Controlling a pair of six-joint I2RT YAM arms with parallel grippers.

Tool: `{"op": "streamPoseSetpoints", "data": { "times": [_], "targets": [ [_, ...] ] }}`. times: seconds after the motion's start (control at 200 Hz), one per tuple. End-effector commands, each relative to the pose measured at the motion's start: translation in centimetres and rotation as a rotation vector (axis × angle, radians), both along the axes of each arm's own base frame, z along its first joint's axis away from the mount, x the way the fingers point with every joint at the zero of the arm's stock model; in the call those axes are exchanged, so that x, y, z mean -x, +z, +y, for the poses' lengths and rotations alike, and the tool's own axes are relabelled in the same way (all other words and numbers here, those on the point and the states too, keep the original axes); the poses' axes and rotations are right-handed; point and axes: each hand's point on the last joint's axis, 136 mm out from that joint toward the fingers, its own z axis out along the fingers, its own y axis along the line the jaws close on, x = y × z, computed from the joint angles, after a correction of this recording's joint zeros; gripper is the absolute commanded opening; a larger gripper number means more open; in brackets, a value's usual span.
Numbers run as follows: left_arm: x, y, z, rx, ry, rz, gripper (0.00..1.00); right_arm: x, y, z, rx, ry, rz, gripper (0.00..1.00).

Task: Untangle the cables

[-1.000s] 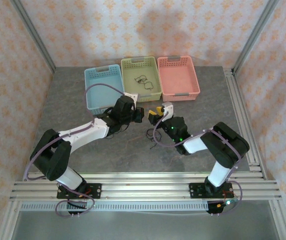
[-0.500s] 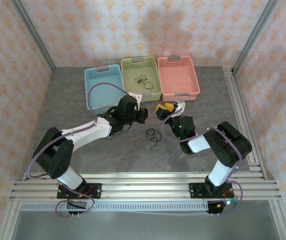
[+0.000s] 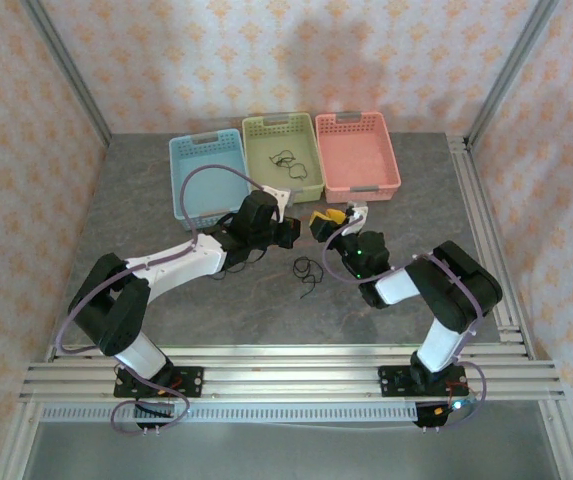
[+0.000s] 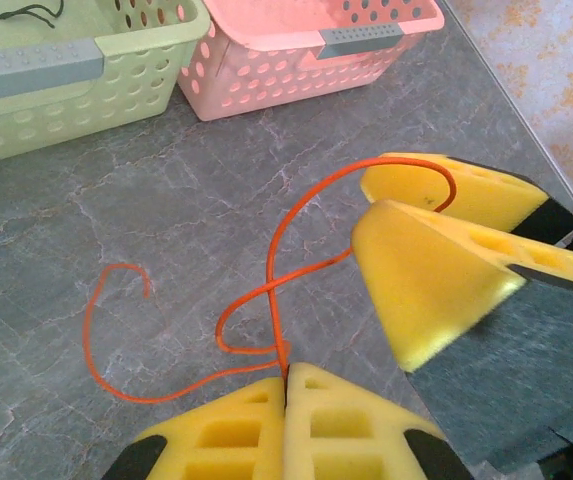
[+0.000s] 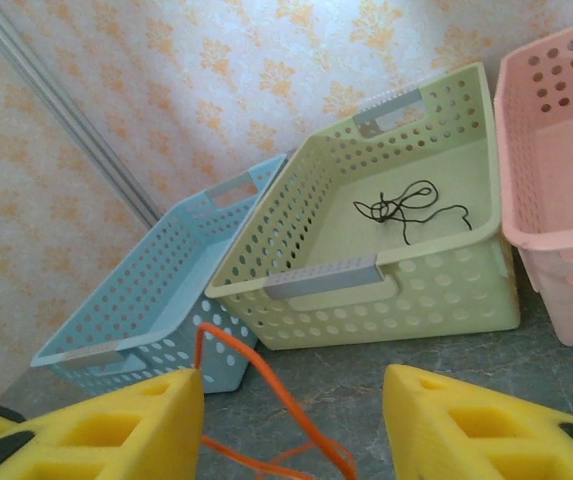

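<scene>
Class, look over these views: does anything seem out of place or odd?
A loose black cable lies mid-table, outside any basket, whereas the second black cable sits inside the green basket. Nothing looks spilled or damaged.

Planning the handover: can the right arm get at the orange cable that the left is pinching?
Probably yes. The right fingers stand open with the orange cable running between them, and the left fingers pinch it close by. Nothing seems to block the way.
</scene>
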Motion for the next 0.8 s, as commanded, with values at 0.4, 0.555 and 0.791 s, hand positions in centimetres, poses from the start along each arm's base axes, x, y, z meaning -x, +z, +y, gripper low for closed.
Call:
{"op": "streamPoseSetpoints", "data": {
  "times": [0.4, 0.555, 0.791],
  "targets": [
    [0.0, 1.2, -0.9, 0.018, -0.040, -0.029, 0.00, -0.4, 1.1, 0.8, -0.017, 0.043, -0.029, 0.00],
    [-0.2, 1.0, -0.7, 0.003, -0.027, -0.024, 0.00, -0.7, 0.7, -0.8, 0.024, -0.050, -0.022, 0.00],
    [-0.3, 0.7, -0.8, -0.007, -0.026, -0.012, 0.08, -0.9, 0.8, -3.1, 0.046, -0.165, -0.036, 0.00]
  ]
}}
